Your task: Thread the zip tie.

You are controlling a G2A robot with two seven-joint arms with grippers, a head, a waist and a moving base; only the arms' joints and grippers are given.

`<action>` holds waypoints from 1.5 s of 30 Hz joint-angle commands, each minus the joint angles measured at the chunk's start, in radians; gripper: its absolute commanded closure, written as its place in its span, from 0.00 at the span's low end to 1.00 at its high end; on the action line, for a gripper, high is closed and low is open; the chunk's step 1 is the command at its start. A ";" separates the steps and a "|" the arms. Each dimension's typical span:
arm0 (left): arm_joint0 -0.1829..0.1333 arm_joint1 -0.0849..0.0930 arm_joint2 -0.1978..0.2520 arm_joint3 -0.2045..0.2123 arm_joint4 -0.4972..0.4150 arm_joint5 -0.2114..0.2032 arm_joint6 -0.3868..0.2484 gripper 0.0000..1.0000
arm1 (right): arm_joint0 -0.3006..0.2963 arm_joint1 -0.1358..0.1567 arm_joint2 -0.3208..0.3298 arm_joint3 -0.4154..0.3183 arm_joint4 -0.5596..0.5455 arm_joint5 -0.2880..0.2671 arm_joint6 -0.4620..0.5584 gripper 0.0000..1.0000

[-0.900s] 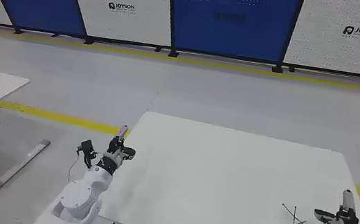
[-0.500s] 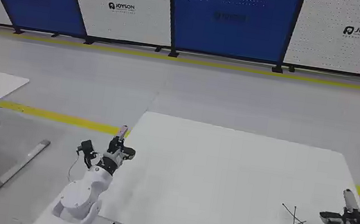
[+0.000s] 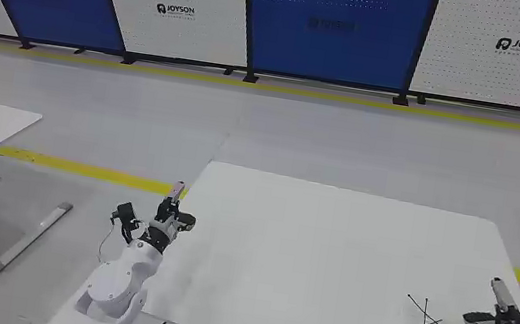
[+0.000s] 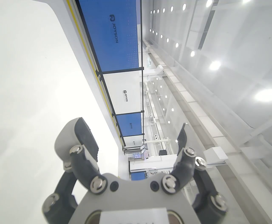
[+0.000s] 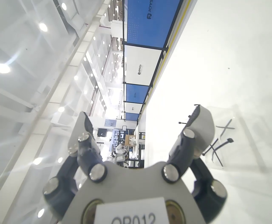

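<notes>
The zip ties [image 3: 426,319] lay in a small crossed heap at the lower right of the top view, on the white worktop [image 3: 326,263]; several black straps overlapped, and in the right wrist view they seemed to rest on a clear sheet [image 5: 240,118], though I could not be sure; the right gripper [image 3: 488,303] hung just beside the heap, toward the frame's right edge, its fingers spread wide and holding nothing; the left gripper [image 3: 180,205] sat at the lower left of the top view, by the worktop's edge, well apart from the ties, likewise spread and empty; no tie was in either gripper, so I judged the step in hand to be the first grasp of a single tie; to do it well I would tip the right gripper down over a strap end that stuck clear of the crossing, so the fingers closed on one tie and not two; I would pinch near the head, leaving the slot and the tail free; a flat strap on a slick surface could skate out, so a slow, square close mattered; the left gripper would then need to come across for the tail.
</notes>
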 commanded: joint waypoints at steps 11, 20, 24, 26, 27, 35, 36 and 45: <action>0.000 0.000 0.000 0.000 0.000 0.000 0.000 0.00 | 0.136 0.047 0.088 0.246 -0.018 -0.001 0.438 0.00; 0.000 0.000 0.000 0.000 0.000 0.000 0.000 0.00 | 0.179 0.055 0.050 0.318 -0.074 -0.009 0.480 0.00; 0.000 0.000 0.000 0.000 0.000 0.000 0.000 0.00 | 0.179 0.055 0.050 0.318 -0.074 -0.009 0.480 0.00; 0.000 0.000 0.000 0.000 0.000 0.000 0.000 0.00 | 0.179 0.055 0.050 0.318 -0.074 -0.009 0.480 0.00; 0.000 0.000 0.000 0.000 0.000 0.000 0.000 0.00 | 0.178 0.055 0.050 0.317 -0.080 -0.014 0.474 0.00; 0.000 0.000 0.000 0.000 0.000 0.000 0.000 0.00 | 0.177 0.064 0.018 0.338 -0.156 -0.070 0.500 0.00; 0.000 0.000 0.000 0.000 0.000 0.000 0.000 0.00 | 0.179 0.065 0.014 0.341 -0.160 -0.072 0.505 0.00; 0.000 0.000 0.000 0.000 0.000 0.000 0.000 0.00 | 0.178 0.065 0.013 0.341 -0.158 -0.073 0.503 0.00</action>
